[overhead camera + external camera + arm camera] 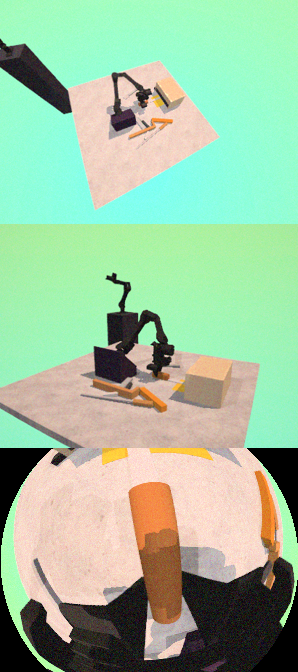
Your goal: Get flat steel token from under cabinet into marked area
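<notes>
My gripper point(143, 104) point(156, 372) point(161, 577) is shut on the orange handle point(165, 376) point(152, 508) of a thin-rod tool, low in front of the cabinet point(171, 91) point(205, 382). The handle points toward the cabinet. A thin pale rod runs on from it, across the yellow marked area point(158, 103) point(178, 386) point(182, 452) toward the cabinet's low front gap. The rod's far end is hidden. Only parts of the marked area show. I cannot make out the steel token in any view.
An angled orange bar point(163, 120) point(109, 386) and a thin rod with an orange grip point(163, 126) point(142, 403) lie on the table beside the dark arm base point(123, 121) point(110, 364). Another thin grey rod point(130, 94) point(175, 366) point(46, 579) lies on the gripper's other side.
</notes>
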### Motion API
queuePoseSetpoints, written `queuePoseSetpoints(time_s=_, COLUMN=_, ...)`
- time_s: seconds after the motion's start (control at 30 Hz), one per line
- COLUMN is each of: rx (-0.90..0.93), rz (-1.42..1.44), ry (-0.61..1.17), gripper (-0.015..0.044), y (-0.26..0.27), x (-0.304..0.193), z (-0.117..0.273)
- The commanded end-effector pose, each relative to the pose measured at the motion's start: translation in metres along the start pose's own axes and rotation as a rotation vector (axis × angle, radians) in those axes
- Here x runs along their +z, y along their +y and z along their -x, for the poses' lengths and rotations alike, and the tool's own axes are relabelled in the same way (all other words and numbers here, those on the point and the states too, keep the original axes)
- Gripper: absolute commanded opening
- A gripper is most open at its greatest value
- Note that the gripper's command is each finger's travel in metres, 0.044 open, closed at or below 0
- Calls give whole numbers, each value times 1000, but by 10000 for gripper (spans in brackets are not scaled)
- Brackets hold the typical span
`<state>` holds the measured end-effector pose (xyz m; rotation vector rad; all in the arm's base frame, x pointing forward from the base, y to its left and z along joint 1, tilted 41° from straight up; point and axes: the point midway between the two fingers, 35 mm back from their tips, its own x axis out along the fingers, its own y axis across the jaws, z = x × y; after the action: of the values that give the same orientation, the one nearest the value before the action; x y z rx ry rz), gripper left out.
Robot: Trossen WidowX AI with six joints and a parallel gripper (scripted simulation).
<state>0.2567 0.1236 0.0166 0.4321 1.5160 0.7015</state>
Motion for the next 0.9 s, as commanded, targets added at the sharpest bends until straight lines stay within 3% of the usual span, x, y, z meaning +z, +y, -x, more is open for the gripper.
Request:
queuePoseSetpoints(time_s=0.0, rx=-1, rz=2, ry=3, gripper=0, y=0, x=-7, z=-1)
queuePoseSetpoints(time_s=0.87, rx=-1, rz=1, ry=5, gripper=0, y=0, x=-38, z=-1)
